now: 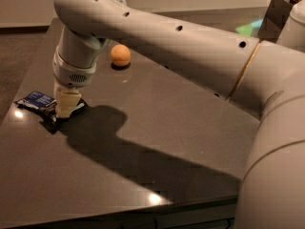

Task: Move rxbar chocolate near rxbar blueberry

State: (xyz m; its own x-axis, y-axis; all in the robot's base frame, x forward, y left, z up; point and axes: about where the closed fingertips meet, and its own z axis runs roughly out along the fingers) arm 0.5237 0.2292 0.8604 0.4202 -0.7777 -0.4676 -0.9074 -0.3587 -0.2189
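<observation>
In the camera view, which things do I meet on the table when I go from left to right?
rxbar blueberry → gripper, down at the table right beside it → orange ball
</observation>
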